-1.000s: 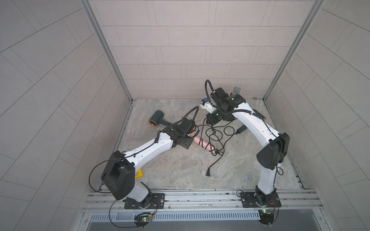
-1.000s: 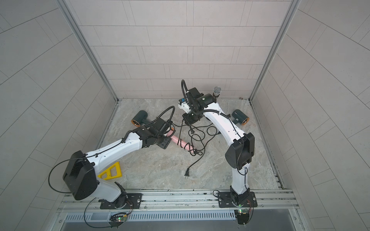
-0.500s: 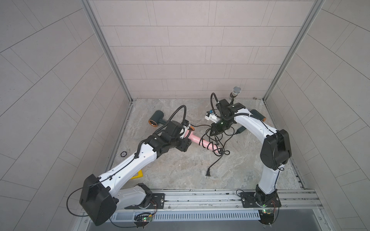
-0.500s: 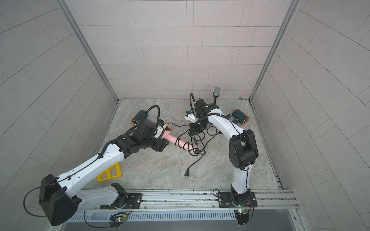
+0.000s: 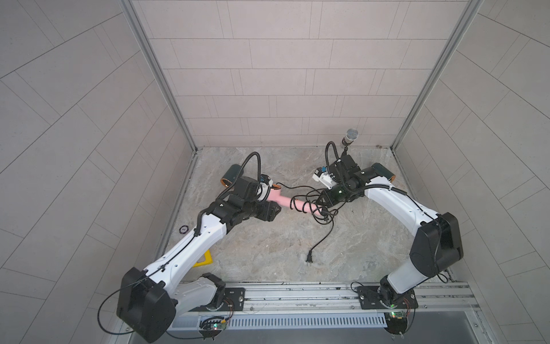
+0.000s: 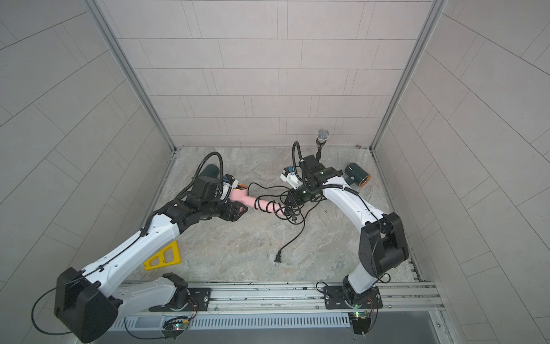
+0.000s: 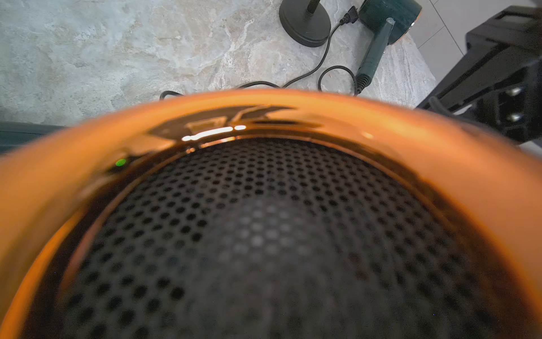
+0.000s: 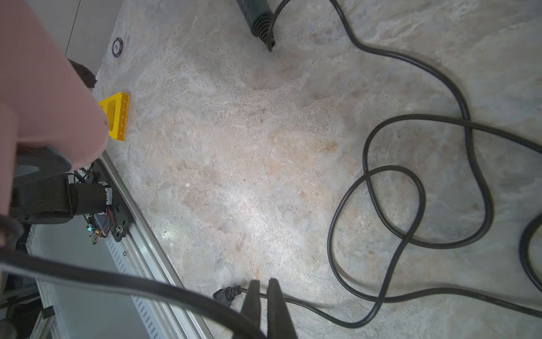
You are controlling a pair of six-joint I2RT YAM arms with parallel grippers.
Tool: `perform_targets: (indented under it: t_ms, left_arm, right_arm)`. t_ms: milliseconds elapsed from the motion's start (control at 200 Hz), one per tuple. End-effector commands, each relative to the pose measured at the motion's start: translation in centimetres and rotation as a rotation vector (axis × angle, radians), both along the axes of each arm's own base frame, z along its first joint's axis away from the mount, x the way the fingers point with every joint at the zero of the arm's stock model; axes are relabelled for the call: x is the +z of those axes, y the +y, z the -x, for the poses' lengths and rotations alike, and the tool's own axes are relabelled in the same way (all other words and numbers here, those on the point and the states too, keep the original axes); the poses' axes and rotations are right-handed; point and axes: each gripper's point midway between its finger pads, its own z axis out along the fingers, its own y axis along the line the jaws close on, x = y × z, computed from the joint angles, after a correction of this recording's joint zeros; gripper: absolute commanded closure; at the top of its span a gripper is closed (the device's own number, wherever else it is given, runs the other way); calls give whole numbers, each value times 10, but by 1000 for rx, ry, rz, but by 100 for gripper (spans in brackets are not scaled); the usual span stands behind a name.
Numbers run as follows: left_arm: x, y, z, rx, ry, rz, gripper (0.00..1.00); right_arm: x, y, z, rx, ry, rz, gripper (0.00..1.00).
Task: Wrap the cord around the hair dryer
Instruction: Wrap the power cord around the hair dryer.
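Currently: hair dryer [image 5: 285, 202], pink, left of centre and apparently raised off the worktop [image 5: 268, 247], its head clamped in the left hand [image 5: 269, 202], handle pointing right. Cord [image 5: 323, 213], black: a few loose turns round the handle, the rest trailing toward the near side, ending at the plug [image 5: 309, 262], which lies flat. Right hand [image 8: 262, 286]: fingers pressed together at the handle's free end; whether a strand is pinched between them cannot be told. Hazards: slack turns likely to slip off the open handle end if tension drops; the trailing length may snag the cord of the dark dryer [image 5: 382, 171] at far right; the rounded head may twist in its grip under a sideways pull.
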Motion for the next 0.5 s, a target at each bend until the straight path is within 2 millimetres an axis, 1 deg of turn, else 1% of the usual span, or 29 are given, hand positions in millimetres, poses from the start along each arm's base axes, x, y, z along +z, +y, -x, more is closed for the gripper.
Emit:
perform_targets:
  t_ms: [0, 35, 95, 160, 235, 330, 410, 495]
  left_arm:
    - [44, 0, -20, 48, -114, 80, 100]
    - [45, 1, -23, 62, -113, 88, 100]
    - [51, -2, -24, 65, -111, 131, 100]
    - [62, -14, -24, 50, -110, 226, 100]
    - [77, -32, -24, 5, -108, 360, 100]
    - [96, -45, -25, -19, -107, 500, 100]
    - [106, -48, -28, -2, -106, 565, 100]
    - [110, -41, -36, 62, -120, 557, 100]
  right_arm:
    - [-15, -43, -8, -154, 17, 123, 100]
    - [-14, -44, -7, -160, 17, 114, 100]
    - [-14, -42, -5, -168, 21, 93, 100]
    - [-15, -36, -4, -168, 27, 51, 100]
    - [-15, -27, -6, -167, 13, 14, 100]
    - [-13, -19, -12, -188, -3, -47, 100]
    - [-10, -7, -16, -205, -4, -117, 100]
    - [-9, 8, -15, -197, -4, -162, 100]
